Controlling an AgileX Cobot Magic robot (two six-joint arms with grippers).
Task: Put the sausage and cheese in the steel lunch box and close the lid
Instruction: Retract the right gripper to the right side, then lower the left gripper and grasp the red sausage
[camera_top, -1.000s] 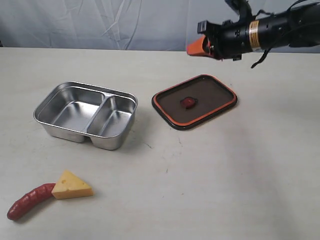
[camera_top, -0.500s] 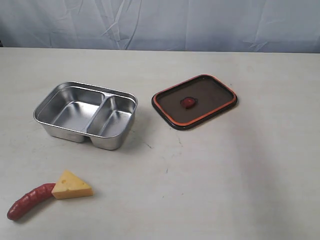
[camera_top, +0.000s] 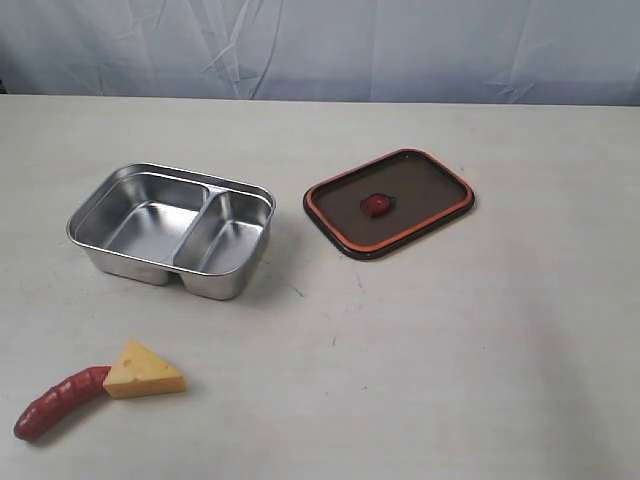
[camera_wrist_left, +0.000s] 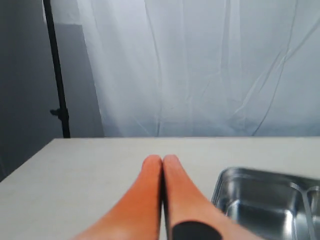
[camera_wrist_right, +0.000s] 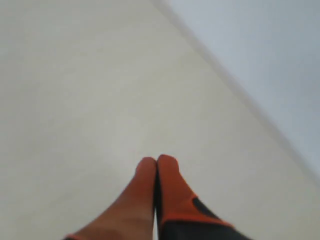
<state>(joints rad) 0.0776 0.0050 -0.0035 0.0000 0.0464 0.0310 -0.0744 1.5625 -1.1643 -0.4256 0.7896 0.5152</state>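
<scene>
- Right end effector (camera_wrist_right: 156, 161) gone from my exterior view; pressed together, empty.
- Left end effector (camera_wrist_left: 162, 160) pressed together too, empty.
- Sausage (camera_top: 55, 403) touches cheese (camera_top: 143, 372) on counter (camera_top: 450, 350), apart from open box (camera_top: 130, 268); lid (camera_top: 420, 195) lies beside box.

Steel lunch box (camera_wrist_left: 260, 174) partly beyond view's edge

A pale, lightly scuffed table (camera_top: 480, 330) is seen, backed by a creased whitish curtain (camera_top: 330, 45); a black pole (camera_wrist_left: 56, 70) is set before a grey wall (camera_wrist_left: 22, 90).
</scene>
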